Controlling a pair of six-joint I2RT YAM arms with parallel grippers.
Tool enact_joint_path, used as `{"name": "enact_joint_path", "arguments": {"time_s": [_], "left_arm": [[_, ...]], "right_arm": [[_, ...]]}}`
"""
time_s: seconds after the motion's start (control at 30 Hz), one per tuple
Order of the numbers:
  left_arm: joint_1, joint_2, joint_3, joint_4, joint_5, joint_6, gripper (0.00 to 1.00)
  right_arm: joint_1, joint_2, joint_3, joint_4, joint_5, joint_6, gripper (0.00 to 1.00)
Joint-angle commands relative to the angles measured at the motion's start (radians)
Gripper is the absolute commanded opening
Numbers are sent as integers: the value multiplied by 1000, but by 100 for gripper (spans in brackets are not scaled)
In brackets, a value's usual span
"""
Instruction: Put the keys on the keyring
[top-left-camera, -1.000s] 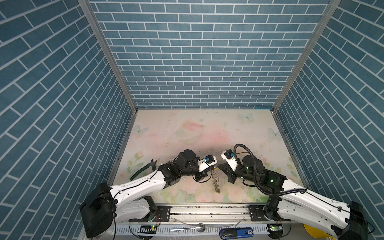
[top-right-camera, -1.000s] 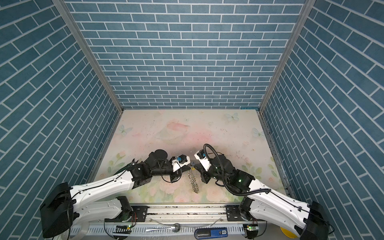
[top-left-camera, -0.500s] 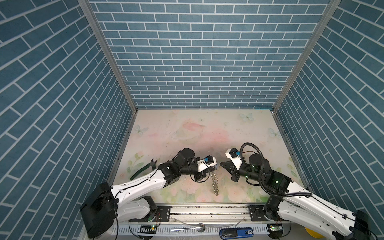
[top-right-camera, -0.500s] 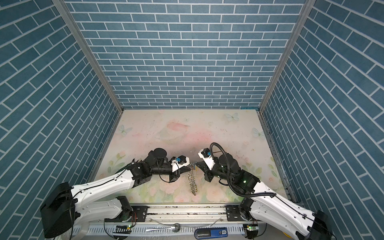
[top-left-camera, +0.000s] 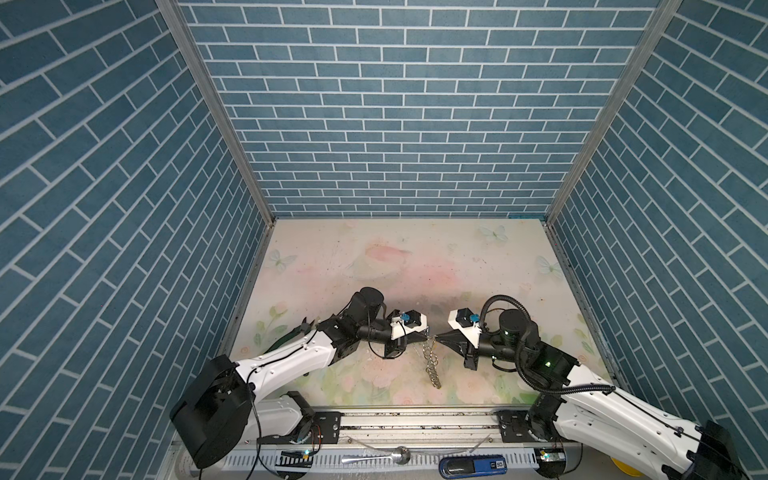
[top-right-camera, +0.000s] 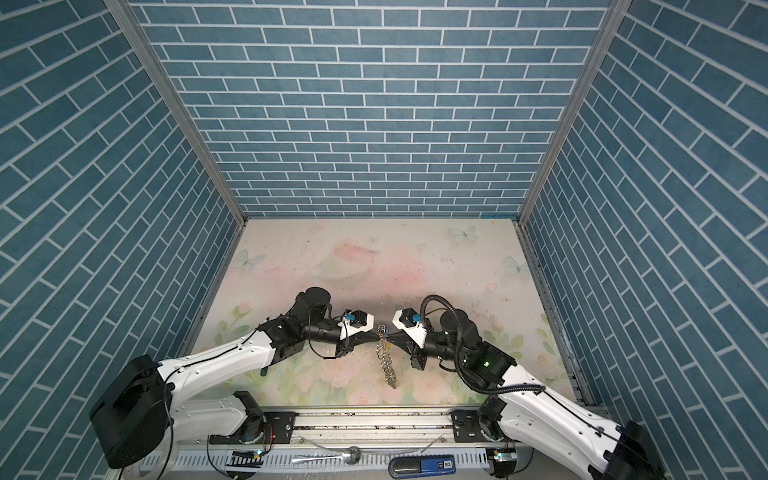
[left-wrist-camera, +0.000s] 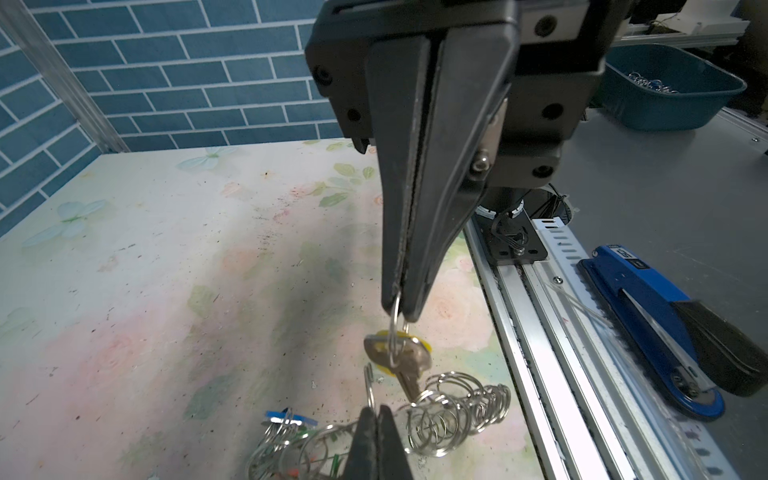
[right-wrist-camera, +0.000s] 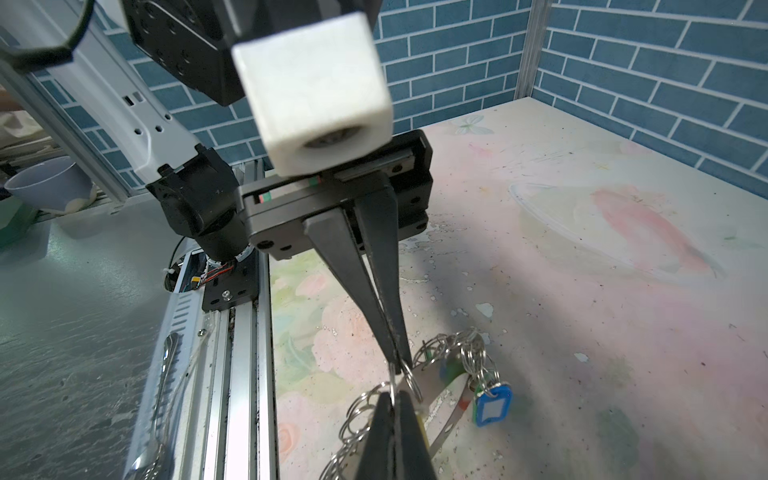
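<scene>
A: Keyring (left-wrist-camera: 449, 409) whole in the left wrist view?
B: No, the picture's edge cuts it; the left tool (left-wrist-camera: 375, 409) partly hides its tags (left-wrist-camera: 286, 417). In both top views they are too small to tell.

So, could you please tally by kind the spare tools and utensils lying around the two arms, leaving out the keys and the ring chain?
green-handled pliers: 1
metal spoon: 1
blue stapler: 1
Total: 3
</scene>
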Motion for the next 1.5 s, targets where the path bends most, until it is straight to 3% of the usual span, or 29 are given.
{"name": "enact_joint_path", "arguments": {"time_s": [0.0, 0.23, 0.5, 1.47], "left_arm": [[21, 26, -1, -65, 74, 74, 0], [48, 30, 0, -85, 121, 106, 0], [52, 69, 22, -112, 145, 123, 0], [57, 62, 31, -124, 149, 122, 0]], "right_arm": [[-16, 9, -9, 17, -45, -73, 0], [-32, 40, 34, -41, -22, -103, 0], [-32, 96, 78, -51, -96, -131, 0], [-32, 138, 190, -174, -123, -207, 0]]}}
